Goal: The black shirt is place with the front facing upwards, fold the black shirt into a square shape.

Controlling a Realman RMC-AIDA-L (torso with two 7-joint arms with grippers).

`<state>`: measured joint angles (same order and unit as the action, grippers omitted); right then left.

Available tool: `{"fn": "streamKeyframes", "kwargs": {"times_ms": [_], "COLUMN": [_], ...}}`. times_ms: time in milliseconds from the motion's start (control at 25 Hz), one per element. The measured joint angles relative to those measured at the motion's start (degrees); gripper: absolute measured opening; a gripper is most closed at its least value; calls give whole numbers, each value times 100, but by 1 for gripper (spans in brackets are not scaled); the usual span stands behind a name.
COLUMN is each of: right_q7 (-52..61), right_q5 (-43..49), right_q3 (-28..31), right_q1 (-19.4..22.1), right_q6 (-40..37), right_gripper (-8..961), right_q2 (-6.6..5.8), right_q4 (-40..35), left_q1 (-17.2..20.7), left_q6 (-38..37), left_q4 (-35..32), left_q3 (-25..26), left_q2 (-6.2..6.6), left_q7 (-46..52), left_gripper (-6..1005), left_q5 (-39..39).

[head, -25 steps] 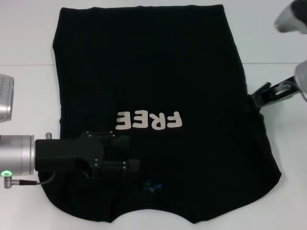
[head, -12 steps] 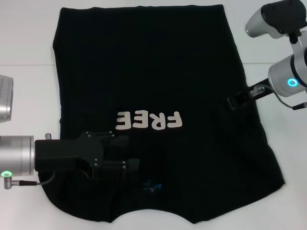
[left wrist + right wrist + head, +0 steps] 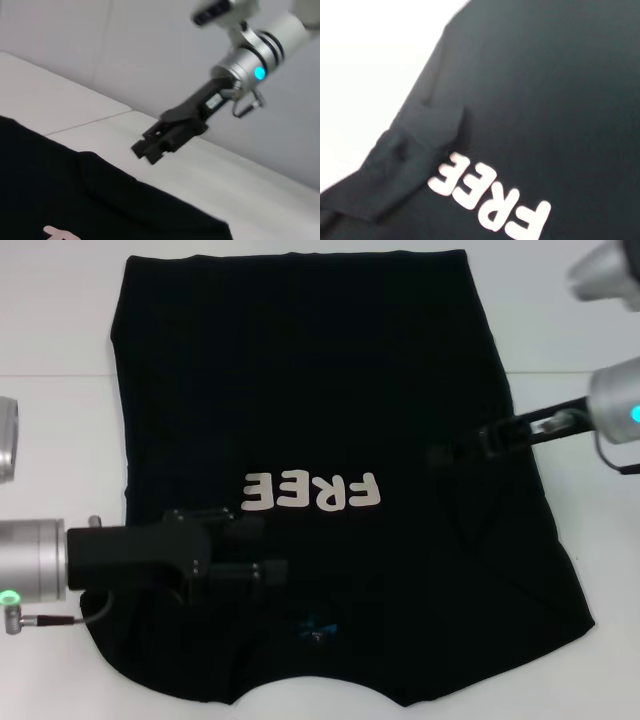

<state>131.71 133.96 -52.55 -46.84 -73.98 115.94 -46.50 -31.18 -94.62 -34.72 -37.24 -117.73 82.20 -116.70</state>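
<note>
The large plain black cloth T-shirt with cream "FREE" lettering (image 3: 300, 440) lies spread flat on the white counter (image 3: 60, 440), front up, collar toward the robot, its hem at the far edge. The right hand (image 3: 440, 454) reaches in over the shirt's right side, level with the lettering; whether it is wide, narrow or gripping cloth I cannot tell. The left hand (image 3: 275, 562) rests low over the shirt's left shoulder area, below the lettering; it is open. The main risk, as I judge it, is uneven folding: if one hand pinches only the top layer or pulls harder than the other, the cloth could bunch, skew the fold line, or drag the whole shirt across the counter.
</note>
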Motion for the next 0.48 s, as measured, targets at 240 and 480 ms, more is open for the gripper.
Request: {"fn": "streamKeyframes", "kwargs": {"times_ms": [240,480], "right_q7": [-1884,-4558], "right_q5": [-1349,-2501], "right_q3": [884,1324], "right_q1": [870,1870], "right_q6": [-734,-1156], "right_gripper": [593,840], "right_q2": [-1,99], "right_q4": [48,689], "left_q1": [-70,-132], "left_q6": [-292,-267], "left_q4": [0,-30], "left_q3": [320,314], "left_q2": [161,499], "left_q7": [1354,3468], "left_gripper": [774,773], "left_q5": [18,-142]}}
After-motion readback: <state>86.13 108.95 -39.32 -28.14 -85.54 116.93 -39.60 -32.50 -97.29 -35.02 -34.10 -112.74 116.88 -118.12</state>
